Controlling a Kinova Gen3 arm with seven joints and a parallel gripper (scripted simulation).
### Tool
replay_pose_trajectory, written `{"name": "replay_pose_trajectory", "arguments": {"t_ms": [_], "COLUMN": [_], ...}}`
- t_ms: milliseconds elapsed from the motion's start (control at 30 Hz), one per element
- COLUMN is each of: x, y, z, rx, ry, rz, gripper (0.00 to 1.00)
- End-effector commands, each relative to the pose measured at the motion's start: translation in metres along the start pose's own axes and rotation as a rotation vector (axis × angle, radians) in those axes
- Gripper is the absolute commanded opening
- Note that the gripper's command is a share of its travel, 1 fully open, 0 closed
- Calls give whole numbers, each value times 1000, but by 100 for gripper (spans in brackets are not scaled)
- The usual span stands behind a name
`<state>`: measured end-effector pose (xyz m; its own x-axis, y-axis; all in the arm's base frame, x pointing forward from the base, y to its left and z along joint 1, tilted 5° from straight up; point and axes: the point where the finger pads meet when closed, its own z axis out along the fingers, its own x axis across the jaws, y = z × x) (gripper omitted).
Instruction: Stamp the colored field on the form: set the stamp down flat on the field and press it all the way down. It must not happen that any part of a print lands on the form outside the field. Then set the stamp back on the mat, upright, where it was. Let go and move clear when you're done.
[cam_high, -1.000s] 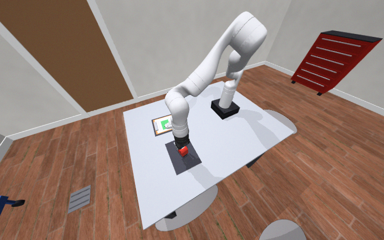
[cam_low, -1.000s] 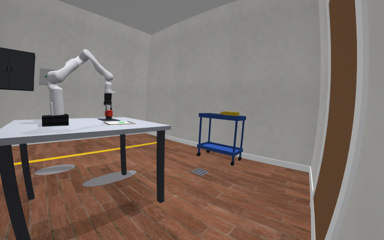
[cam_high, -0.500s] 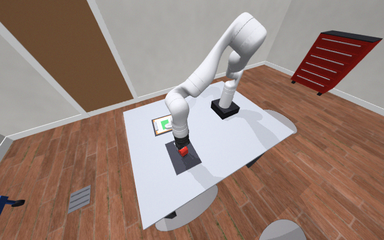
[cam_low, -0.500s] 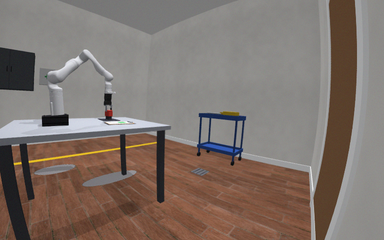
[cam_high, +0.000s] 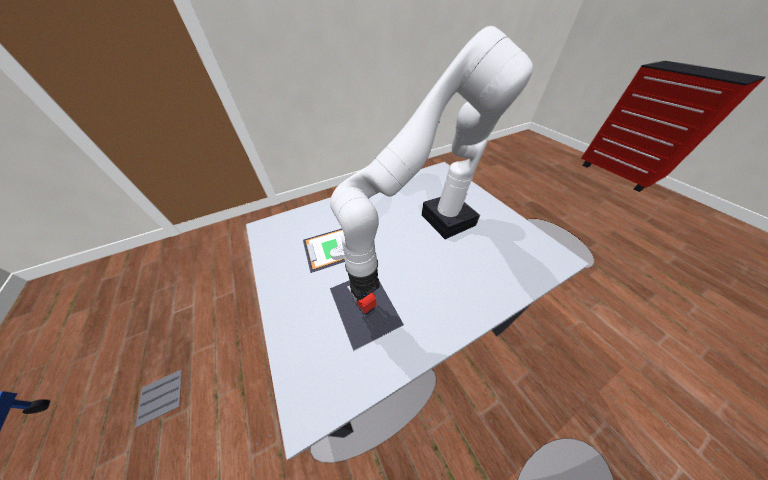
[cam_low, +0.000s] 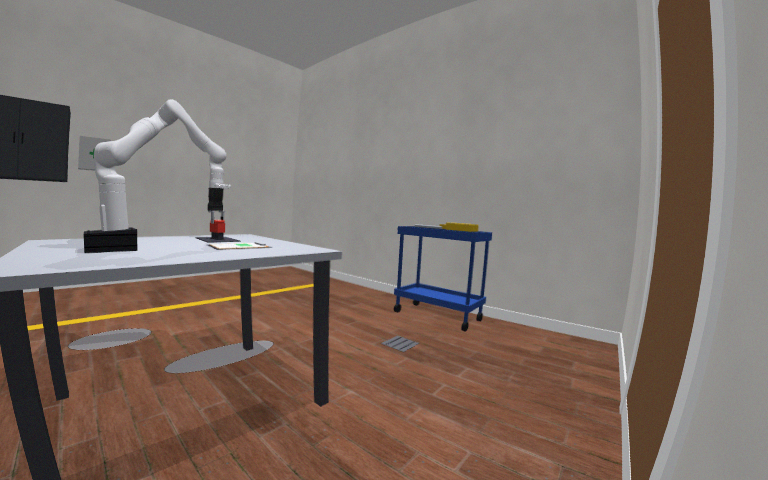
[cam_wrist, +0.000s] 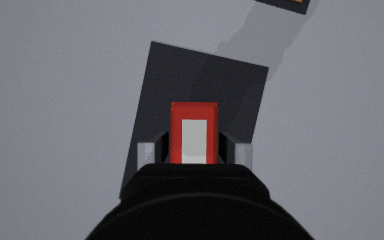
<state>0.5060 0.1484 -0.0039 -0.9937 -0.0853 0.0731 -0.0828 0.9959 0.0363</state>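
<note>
Top view: stamp (cam_high: 367, 302), red, stands on the dark mat (cam_high: 365, 322) near the middle of the white table (cam_high: 453, 271); the arm comes down on it from above, with the pincer (cam_high: 364, 298) right over it.
Form: the form (cam_high: 326, 249) on its orange board lies beyond the mat, apart from it, partly behind the arm; its green field (cam_high: 329, 247) shows bare.
Exterior view: the pincer (cam_low: 216, 221) hangs plumb at the stamp (cam_low: 216, 228), which sits upright on the mat (cam_low: 218, 240); the form (cam_low: 246, 245) lies flat just beside the mat.
Wrist view: the stamp (cam_wrist: 194, 133) sits between the two grey fingertips, with a dark gap showing on each side; the mat (cam_wrist: 200, 95) lies below it.
Pincer state: spread wide and holding nothing; the fingers flank the stamp without touching it.
Step in hand: likely the first grasp, with the fingers lined up at the stamp and the field not yet stamped.
Next move: probably close squarely on the stamp's two sides, lift it straight so it does not tip, then carry it over to the green field.
</note>
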Motion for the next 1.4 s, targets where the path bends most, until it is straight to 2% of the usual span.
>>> {"name": "replay_pose_trajectory", "arguments": {"t_ms": [0,1367], "x": [0,0], "y": [0,0], "z": [0,8], "rx": [0,0], "ry": [-1,-1], "rz": [0,0], "gripper": [100,100]}}
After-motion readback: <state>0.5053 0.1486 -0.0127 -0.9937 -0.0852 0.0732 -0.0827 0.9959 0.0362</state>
